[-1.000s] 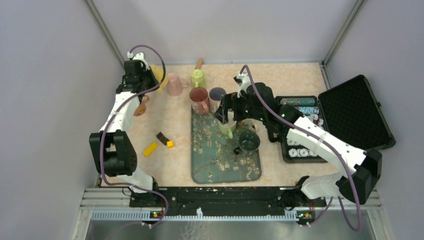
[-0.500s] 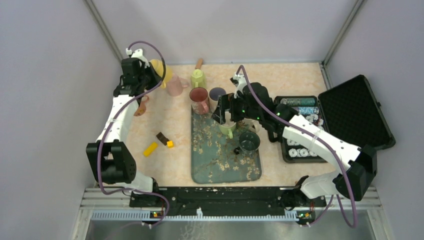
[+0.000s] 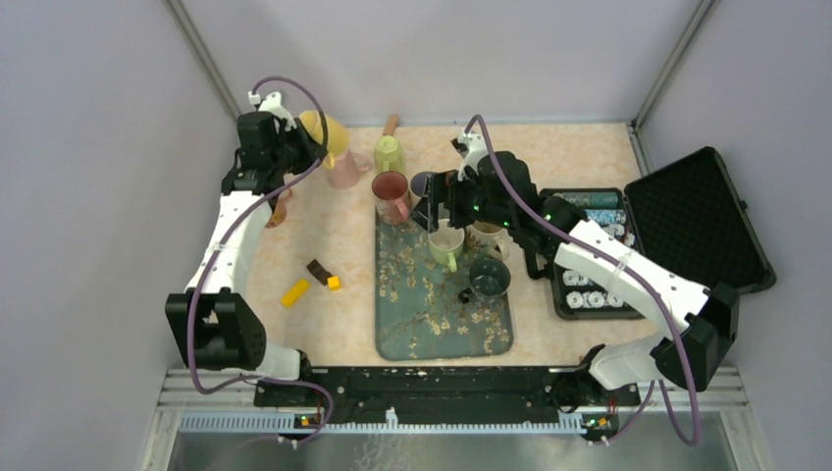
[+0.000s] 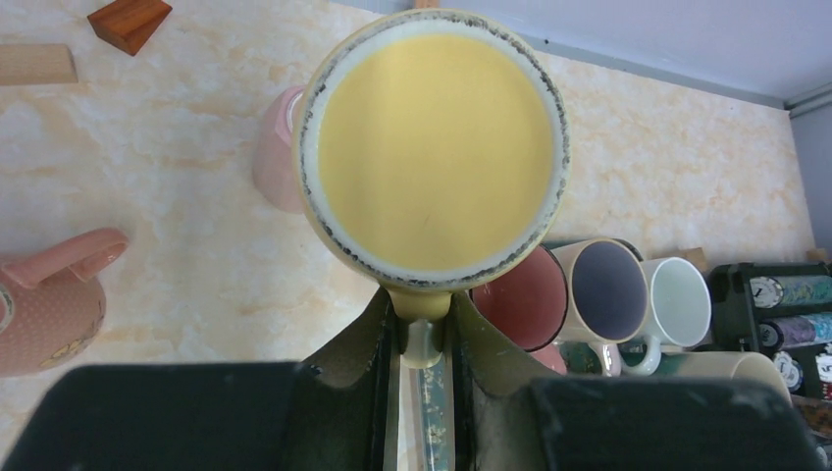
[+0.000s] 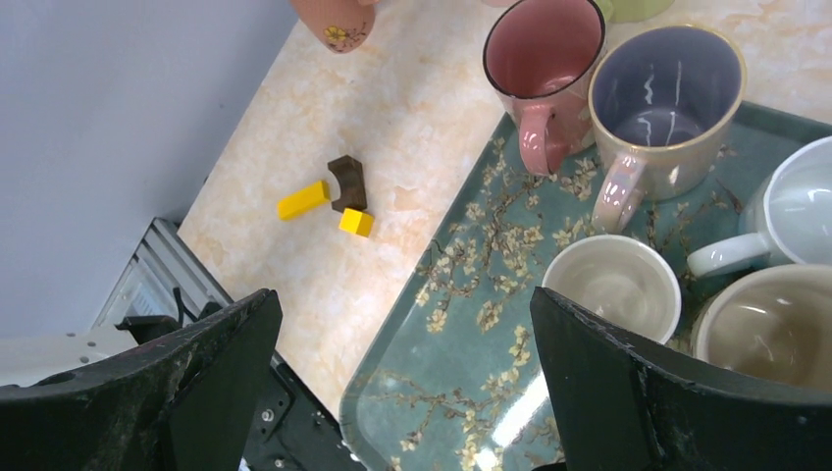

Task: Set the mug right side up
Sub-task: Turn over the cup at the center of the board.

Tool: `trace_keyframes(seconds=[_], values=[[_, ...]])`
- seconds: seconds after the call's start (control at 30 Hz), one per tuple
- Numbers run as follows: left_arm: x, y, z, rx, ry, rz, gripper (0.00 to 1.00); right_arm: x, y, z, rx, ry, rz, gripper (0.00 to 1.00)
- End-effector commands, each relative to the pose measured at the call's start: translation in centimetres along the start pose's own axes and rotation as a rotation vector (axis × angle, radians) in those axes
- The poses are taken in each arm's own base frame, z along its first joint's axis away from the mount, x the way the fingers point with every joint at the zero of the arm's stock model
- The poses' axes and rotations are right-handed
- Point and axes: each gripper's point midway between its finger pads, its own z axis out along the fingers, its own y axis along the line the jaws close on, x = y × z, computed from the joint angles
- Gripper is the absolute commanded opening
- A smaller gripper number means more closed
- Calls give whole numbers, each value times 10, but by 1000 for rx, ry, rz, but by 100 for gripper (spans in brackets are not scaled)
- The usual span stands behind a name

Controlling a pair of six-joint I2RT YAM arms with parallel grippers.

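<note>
Your left tool (image 4: pixel 422 339) is pinched narrow on the handle of the yellow mug (image 4: pixel 432 147), holding it above the desk (image 4: pixel 177 226) near the far left corner; a round yellow face ringed by a speckled rim is turned to the wrist camera, and you cannot tell from this whether it is mouth or base; a pale pink cup (image 4: pixel 275 147) stands on the desk just behind it, and a pink mug (image 4: pixel 49 294) lies off to the left. Your right tool (image 5: pixel 402 373) is spread wide and holds nothing, hovering over the far end of the floral tray (image 5: pixel 461 392); below it a small cream mug (image 5: pixel 613 285), a white mug (image 5: pixel 805 216) and a beige mug (image 5: pixel 765 334) sit mouth up on the tray; a rose mug (image 5: pixel 543 49) and a lavender-lined mug (image 5: pixel 662 88) stand at its far edge; a yellow block (image 5: pixel 302 199) and a brown block (image 5: pixel 346 182) lie on the desk left of the tray.
</note>
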Motion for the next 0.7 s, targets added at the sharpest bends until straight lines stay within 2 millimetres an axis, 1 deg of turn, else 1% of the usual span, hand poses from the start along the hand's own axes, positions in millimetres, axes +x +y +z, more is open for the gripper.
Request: trace_keyframes(seconds=[0.0, 0.1, 0.27, 0.33, 0.5, 0.6, 0.67], values=[[-71, -43, -38, 125, -236, 42, 0, -38, 15, -7, -41, -107, -7, 99], [-74, -52, -44, 166, -245, 34, 0, -42, 18, -7, -54, -123, -5, 99], [-70, -74, -54, 281, -230, 1, 0, -54, 38, -4, -142, -148, 14, 99], [-63, -95, -60, 366, -217, -27, 0, -55, 45, -2, -182, -151, 29, 99], [-58, -132, -83, 579, -219, -97, 0, -63, 63, 7, -304, -153, 80, 99], [-55, -151, -102, 708, -225, -133, 0, -70, 63, 12, -360, -162, 120, 98], [-52, -162, -113, 784, -220, -155, 0, -79, 63, 12, -398, -189, 137, 98]])
